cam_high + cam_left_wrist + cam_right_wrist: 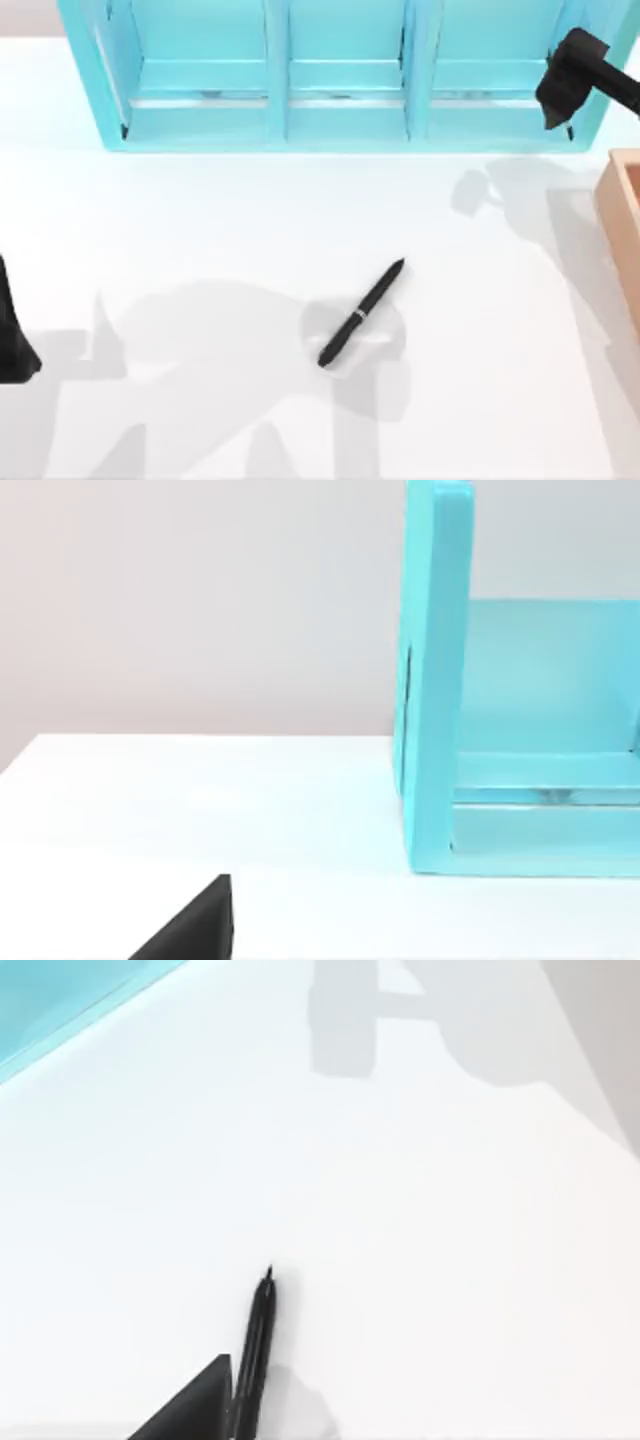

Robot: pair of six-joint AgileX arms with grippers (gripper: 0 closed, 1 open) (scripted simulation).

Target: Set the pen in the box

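Top view, read from left to right. At the left edge of the white table (pixel 200 220) a dark part of the left arm (pixel 12 335) is seen, parked low beside the table's left side; its fingers are not visible, so it cannot be told how far they are parted or whether anything is held. Along the far side the turquoise shelf unit (pixel 340 75) is set, with three compartments facing the table (its side wall (pixel 432 680) and one compartment are shown in the left wrist view). Near the middle of the table the pen (pixel 362 312) is laid flat on a diagonal, free of both arms, its silver band at mid-length, one end turned toward the shelf unit and the other toward the near edge. In the right wrist view the pen (pixel 252 1355) is shown lying on the bare surface. At the far right the right arm (pixel 575 75) is held before the shelf unit's right compartment, well apart from the pen; the state of its fingers cannot be told. At the right edge a wall of the box (pixel 622 215) is seen, well apart from the pen.
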